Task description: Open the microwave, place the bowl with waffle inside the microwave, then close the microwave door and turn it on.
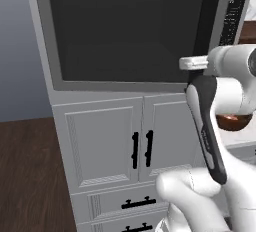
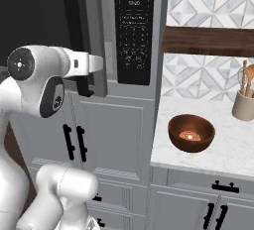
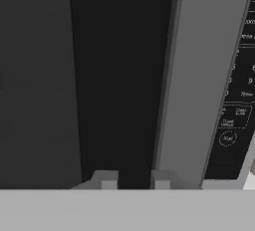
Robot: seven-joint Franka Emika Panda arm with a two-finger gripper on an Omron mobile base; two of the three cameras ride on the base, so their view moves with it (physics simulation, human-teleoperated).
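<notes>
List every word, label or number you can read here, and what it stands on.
Only a few digits can be read for certain.
Control panel of the microwave: rows of small white markings, too small and blurred to read.
Same panel in the hand view: white words and a circled button, blurred; only a few keypad digits, such as 8 and 9, can be made out.
Bowl, utensil jar, cabinets: no text.

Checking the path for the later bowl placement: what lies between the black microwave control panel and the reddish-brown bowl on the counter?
In the right base view, only the grey cabinet side panel and bare white marble counter separate the black control panel from the glossy reddish-brown bowl.
</notes>
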